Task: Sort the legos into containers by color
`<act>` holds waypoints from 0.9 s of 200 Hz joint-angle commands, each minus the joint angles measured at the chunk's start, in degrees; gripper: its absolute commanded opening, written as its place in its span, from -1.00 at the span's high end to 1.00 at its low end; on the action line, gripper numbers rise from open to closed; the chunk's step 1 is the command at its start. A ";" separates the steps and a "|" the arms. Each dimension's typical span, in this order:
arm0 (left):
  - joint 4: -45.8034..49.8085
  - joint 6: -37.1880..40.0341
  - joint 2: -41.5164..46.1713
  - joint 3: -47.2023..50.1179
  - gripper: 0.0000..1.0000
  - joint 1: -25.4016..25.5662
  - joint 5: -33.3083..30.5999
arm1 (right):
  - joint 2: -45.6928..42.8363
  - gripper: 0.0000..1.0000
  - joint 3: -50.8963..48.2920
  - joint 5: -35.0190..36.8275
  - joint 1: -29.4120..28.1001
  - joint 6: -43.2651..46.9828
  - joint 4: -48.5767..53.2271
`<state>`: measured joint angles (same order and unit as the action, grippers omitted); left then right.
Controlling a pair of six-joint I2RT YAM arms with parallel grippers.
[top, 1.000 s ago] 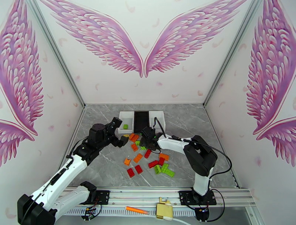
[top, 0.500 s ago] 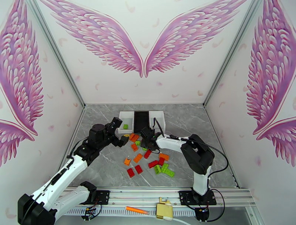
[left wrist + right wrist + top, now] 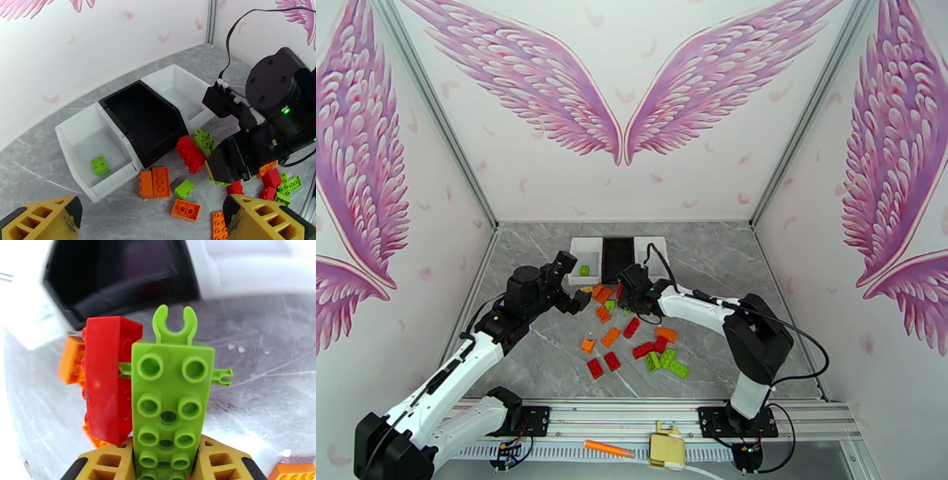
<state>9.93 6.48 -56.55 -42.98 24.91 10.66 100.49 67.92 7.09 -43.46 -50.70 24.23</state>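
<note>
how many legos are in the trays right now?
1: a lime green brick in the left white tray. The black tray and right white tray show none, though near walls hide some floor.

I count three trays in a row just below the middle of the frame: the left white tray, the black tray and the right white tray. There are roughly eighteen bricks, some half hidden: about six red bricks, six orange bricks and six green bricks. There are two robot arms, the left arm and the right arm. One orange stick lies at the bottom edge.
</note>
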 commanded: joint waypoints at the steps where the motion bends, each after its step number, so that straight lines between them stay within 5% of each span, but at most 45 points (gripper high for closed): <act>1: 0.21 -0.75 2.18 1.54 -0.98 0.25 -0.69 | -3.59 0.45 -0.43 0.75 -0.26 6.23 -2.94; 48: 1.91 -2.15 6.19 2.97 -0.98 0.31 -2.69 | -2.14 0.44 4.50 -1.21 -0.33 18.07 -5.55; 90: 4.02 -2.53 8.98 3.65 -0.98 0.32 -4.32 | 1.68 0.47 8.42 -2.32 -0.30 19.89 -2.00; 180: 2.43 -2.31 7.77 3.83 -0.98 0.24 -3.66 | 0.19 0.47 -3.34 0.57 2.10 20.53 1.09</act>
<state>12.08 4.32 -48.73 -40.10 24.91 6.59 101.08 65.71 6.31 -42.78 -31.46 24.18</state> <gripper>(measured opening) 0.990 0.330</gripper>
